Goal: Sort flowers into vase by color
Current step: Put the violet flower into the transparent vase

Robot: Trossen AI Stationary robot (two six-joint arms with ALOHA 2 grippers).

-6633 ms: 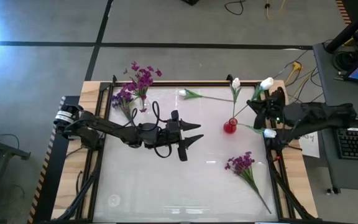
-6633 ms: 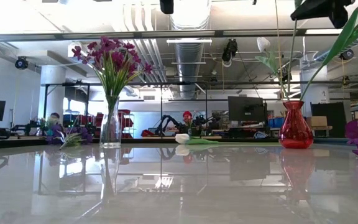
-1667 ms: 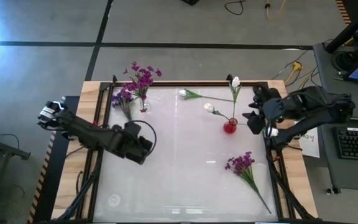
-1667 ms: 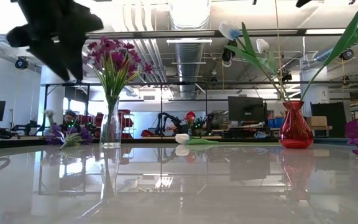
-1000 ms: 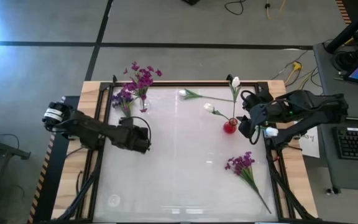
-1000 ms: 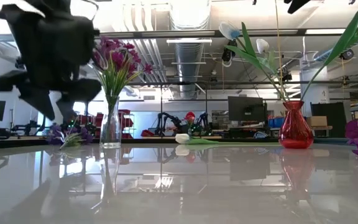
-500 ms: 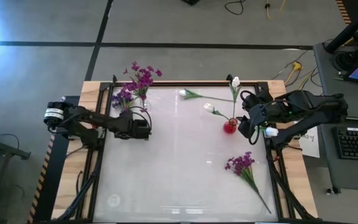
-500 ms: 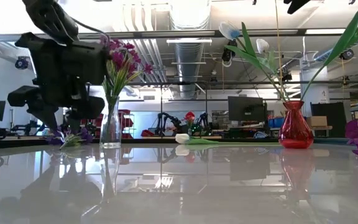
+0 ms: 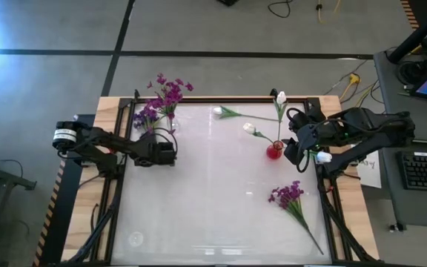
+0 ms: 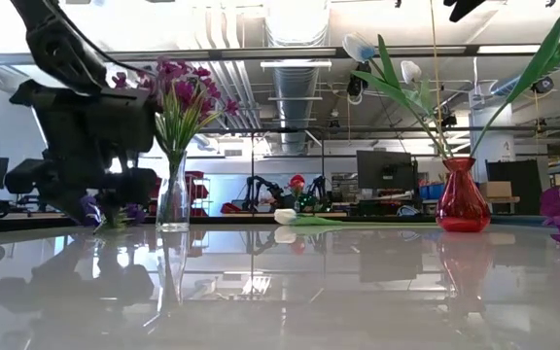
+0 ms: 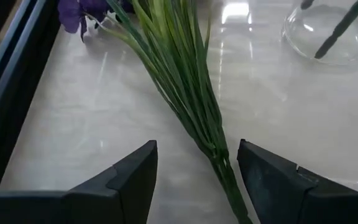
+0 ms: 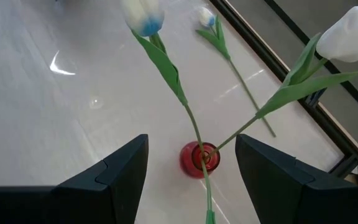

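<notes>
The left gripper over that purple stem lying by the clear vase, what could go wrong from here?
1. The left gripper is open astride the purple stem, and the clear vase stands just beside it. Closing or lifting carelessly might nudge or tip the vase.
2. The stem is a loose bundle of thin strands, so the gripper may catch only some and drop the rest.
</notes>
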